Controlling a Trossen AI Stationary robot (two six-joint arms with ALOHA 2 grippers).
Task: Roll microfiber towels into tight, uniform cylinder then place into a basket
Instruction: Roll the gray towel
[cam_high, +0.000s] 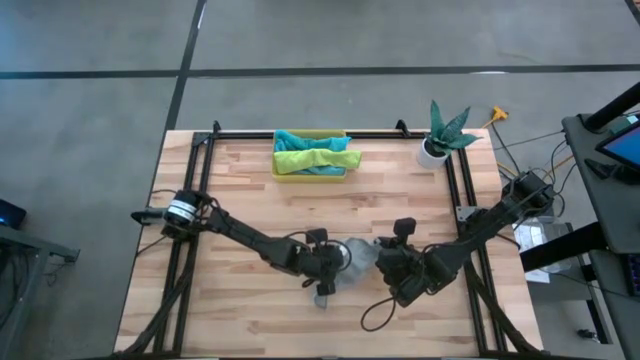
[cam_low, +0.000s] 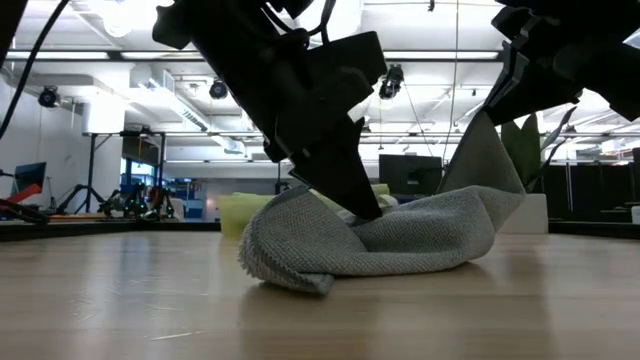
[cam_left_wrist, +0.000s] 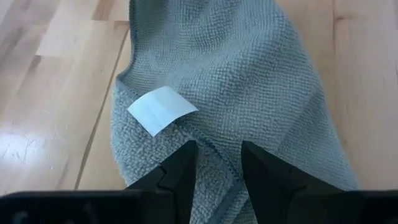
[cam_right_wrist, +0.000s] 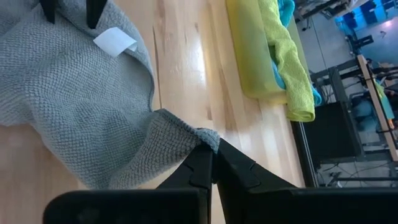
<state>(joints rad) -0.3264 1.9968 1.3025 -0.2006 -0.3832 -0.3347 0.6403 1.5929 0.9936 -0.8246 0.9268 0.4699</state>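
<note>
- Wooden table (cam_high: 250, 180) carries a crumpled grey towel (cam_high: 358, 258) near its 6 o'clock edge.
- Left hand (cam_left_wrist: 216, 163) presses down on the towel's hem by a white label (cam_left_wrist: 160, 109), fingers spread with cloth between them.
- Right hand (cam_right_wrist: 212, 158), at the towel's 3 o'clock side, pinches one corner and lifts it.
- Yellow basket (cam_high: 282, 170) at the table's 12 o'clock edge holds green and teal towels (cam_high: 318, 153).

No readable text anywhere; the white tag (cam_left_wrist: 162, 109) on the grey towel (cam_left_wrist: 249, 81) is blank
</note>
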